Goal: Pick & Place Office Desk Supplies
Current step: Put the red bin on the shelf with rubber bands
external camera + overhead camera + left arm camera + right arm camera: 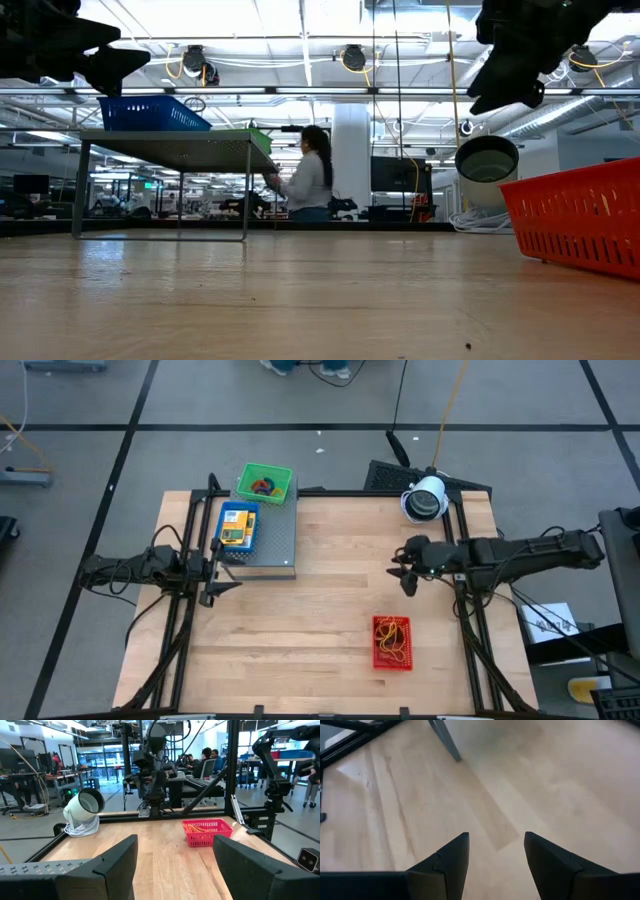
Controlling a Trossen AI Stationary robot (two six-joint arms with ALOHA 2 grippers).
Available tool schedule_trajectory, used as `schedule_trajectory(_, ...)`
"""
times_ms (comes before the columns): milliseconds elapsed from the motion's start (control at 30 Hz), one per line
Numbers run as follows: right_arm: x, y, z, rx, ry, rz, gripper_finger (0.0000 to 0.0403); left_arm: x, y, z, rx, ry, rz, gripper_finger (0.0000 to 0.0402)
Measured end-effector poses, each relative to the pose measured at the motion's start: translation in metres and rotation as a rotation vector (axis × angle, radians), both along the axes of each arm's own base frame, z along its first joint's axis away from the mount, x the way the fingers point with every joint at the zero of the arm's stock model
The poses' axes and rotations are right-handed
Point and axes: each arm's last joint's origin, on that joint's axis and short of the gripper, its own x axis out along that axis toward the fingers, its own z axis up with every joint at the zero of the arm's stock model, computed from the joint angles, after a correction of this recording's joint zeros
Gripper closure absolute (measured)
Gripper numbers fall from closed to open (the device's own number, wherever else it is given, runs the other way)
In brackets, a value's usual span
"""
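Note:
Small yellow packets lie in a blue basket on top of a grey perforated metal stand at the far left. Beside it on the stand is a green basket holding coloured rubber-band loops. A red basket with orange loops sits on the wood at the near right. My right gripper hangs open above the table's right half, tipped downward, with only bare wood between its fingers. My left gripper waits open and level at the table's left edge, next to the stand.
A white lamp-like device stands at the far right corner. The stand's top is raised on thin legs. Black frame rails run along the table's left and right edges. People sit in the room beyond the right edge.

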Motion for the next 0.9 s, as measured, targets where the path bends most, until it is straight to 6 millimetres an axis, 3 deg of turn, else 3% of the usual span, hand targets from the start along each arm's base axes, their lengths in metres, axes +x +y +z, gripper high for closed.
schedule_trajectory(367, 0.011, 0.041, 0.009, 0.32, 0.173, -0.162, 0.0222, 0.0, 0.0, 0.0, 0.0, 0.0, 0.0, 0.0133)
schedule_trajectory(667, 0.002, 0.088, 0.001, 0.505, 0.477, -0.412, 0.0222, 0.0, 0.0, 0.0, 0.0, 0.0, 0.0, 0.0133)
schedule_trajectory(900, 0.003, 0.115, -0.003, 0.669, 0.48, -0.537, 0.0222, 0.0, 0.0, 0.0, 0.0, 0.0, 0.0, 0.0133)
